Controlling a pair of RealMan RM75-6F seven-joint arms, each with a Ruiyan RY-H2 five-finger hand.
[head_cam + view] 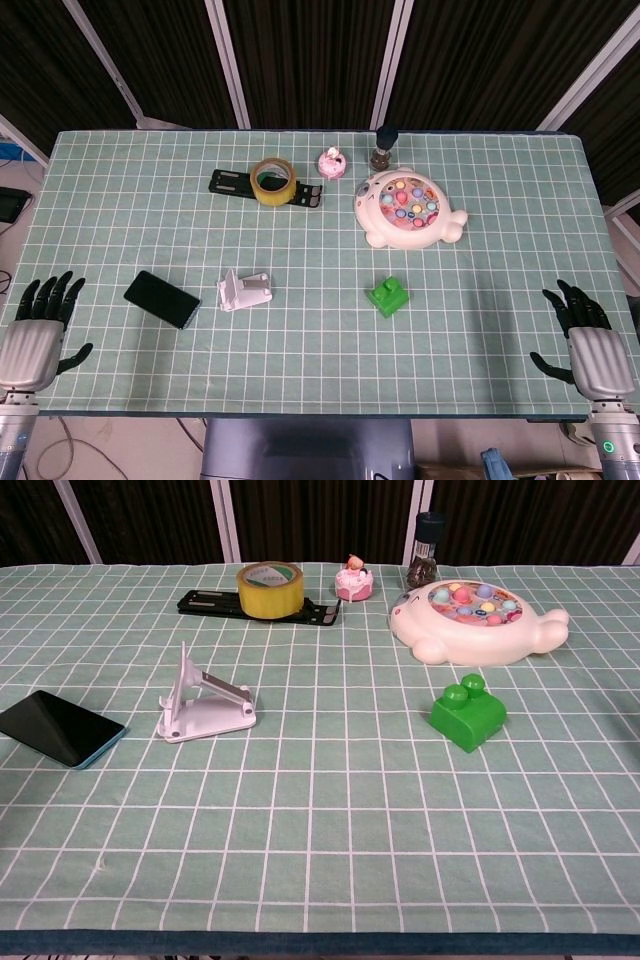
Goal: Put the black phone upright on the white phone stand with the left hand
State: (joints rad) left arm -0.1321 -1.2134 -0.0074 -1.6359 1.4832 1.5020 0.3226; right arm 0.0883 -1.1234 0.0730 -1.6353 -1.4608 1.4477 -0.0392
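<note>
The black phone (162, 298) (61, 728) lies flat, screen up, on the left part of the green checked tablecloth. Just to its right stands the white phone stand (245, 290) (203, 703), with nothing on it. My left hand (35, 335) hovers at the table's front left corner, fingers spread, holding nothing, a short way left of the phone. My right hand (590, 345) stays at the front right corner, likewise spread and holding nothing. Neither hand shows in the chest view.
At the back lie a yellow tape roll (271, 180) on a black strip (230, 183), a small pink cake toy (332, 162) and a dark pepper grinder (382, 147). A white fishing-game toy (408, 208) and a green block (387, 296) sit right of centre.
</note>
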